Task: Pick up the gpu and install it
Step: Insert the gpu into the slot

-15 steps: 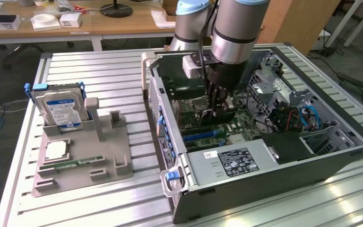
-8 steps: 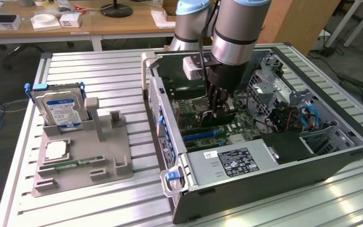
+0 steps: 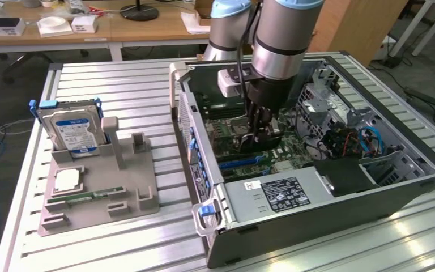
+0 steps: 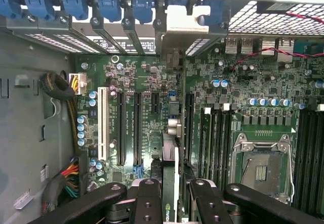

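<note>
STEP: install | hand [image 4: 170, 196]: clamped on gpu [image 4: 170, 181], held edge-on inside case [image 3: 399, 187] | slots [image 4: 129, 128] directly beneath | NEXT: needs exact edge-to-slot alignment, straight seating push.

A hard drive [image 3: 72, 131] stands upright in a grey holder [image 3: 97, 195].

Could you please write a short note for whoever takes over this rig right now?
Pincer: shut on the gpu, held edge-on between its fingers, down inside the open computer case.
Gpu: hanging over the motherboard, near the expansion slots; whether it touches a slot yet cannot be told.
Done: the card is picked up and carried into the case.
Left: seating it in its slot.
On the grey holder outside: the hard drive and memory strip, untouched.
</note>
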